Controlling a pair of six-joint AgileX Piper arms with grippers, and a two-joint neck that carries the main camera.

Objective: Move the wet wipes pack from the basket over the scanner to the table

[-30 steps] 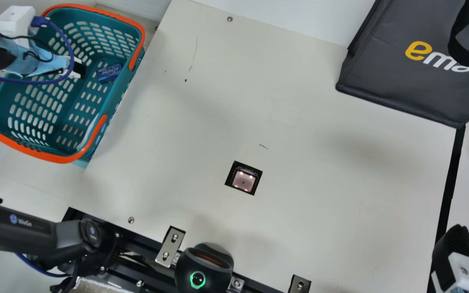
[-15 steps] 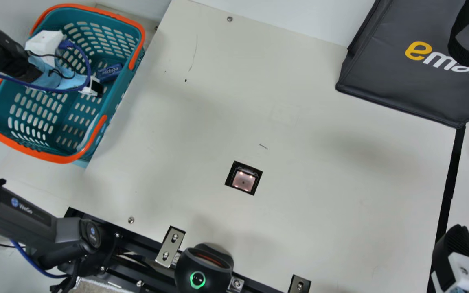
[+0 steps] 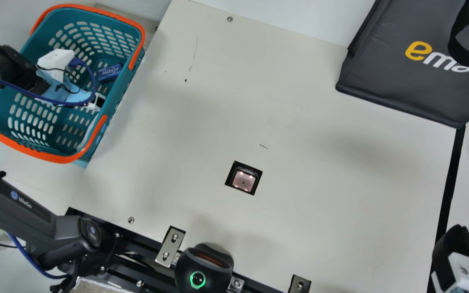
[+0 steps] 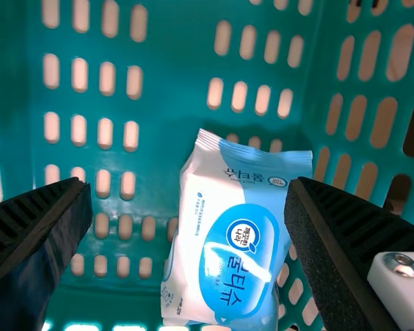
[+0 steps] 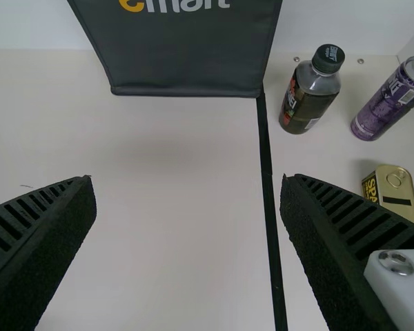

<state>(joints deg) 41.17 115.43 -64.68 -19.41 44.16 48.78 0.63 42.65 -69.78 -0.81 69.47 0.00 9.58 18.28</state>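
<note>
Inside the perforated plastic basket [image 3: 116,94], the glossy, crimp-ended wet wipes pack [image 4: 228,241] lies near the left gripper [image 3: 101,101], released. The right gripper [image 3: 454,242] is likewise spread; the right wrist view shows a cylindrical purple can [image 5: 388,102].
</note>
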